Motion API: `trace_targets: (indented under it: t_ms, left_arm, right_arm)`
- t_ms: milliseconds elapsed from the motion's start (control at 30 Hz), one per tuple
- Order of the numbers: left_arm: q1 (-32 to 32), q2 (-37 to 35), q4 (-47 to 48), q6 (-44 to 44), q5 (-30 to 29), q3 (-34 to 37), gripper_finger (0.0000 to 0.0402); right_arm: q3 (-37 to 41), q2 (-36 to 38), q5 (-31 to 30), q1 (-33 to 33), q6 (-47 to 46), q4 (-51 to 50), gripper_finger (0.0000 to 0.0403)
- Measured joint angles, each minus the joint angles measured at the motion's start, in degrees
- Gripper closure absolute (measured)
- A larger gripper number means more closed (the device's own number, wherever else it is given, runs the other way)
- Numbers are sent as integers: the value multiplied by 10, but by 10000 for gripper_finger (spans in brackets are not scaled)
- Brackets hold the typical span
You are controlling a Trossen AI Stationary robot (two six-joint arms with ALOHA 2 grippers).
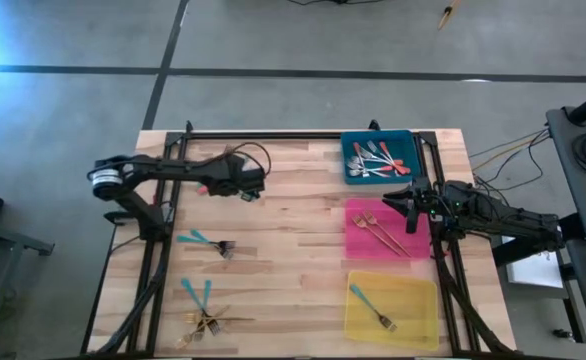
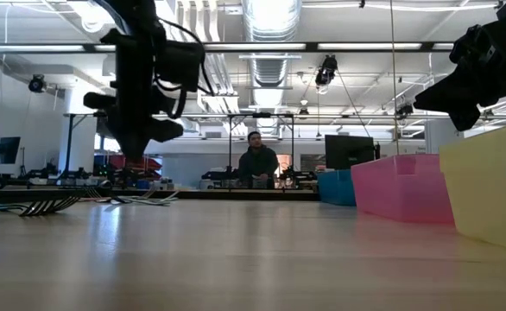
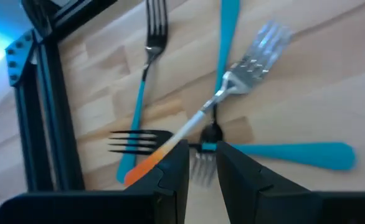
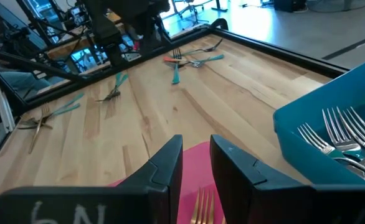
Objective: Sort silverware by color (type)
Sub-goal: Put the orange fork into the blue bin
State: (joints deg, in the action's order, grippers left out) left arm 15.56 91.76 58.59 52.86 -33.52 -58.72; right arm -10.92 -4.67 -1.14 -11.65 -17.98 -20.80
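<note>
Desk (image 1: 293, 215): light wood planks, black frame rails running along far edge & both sides. Trays sitting in a row along right side: blue tray (image 1: 378, 157) farthest, pink tray (image 1: 386, 229) in middle, yellow tray (image 1: 391, 308) nearest. Person (image 2: 257, 162) sitting in bkgd behind desk, among benches w/ monitors. Grey floor (image 1: 303, 35) showing beyond desk.

Bright ceiling strip lights (image 2: 270, 45) glare overhead; left wrist view is motion-blurred.

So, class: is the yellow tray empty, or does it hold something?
Not empty. The yellow tray holds one teal-handled fork, lying flat inside it in the high view.
</note>
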Motion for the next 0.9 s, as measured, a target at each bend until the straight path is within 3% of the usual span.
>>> trace_targets:
  t_ms: [133, 433, 900]
  left_arm:
    - [40, 18, 1, -20, 6, -1, 337]
    - [152, 28, -57, -147, 106, 23, 337]
    - [159, 70, -90, -295, 133, 24, 337]
  right_arm:
    - [0, 0, 0, 0, 0, 0, 330]
    - [0, 0, 0, 0, 0, 0, 330]
    - [0, 0, 0, 0, 0, 0, 330]
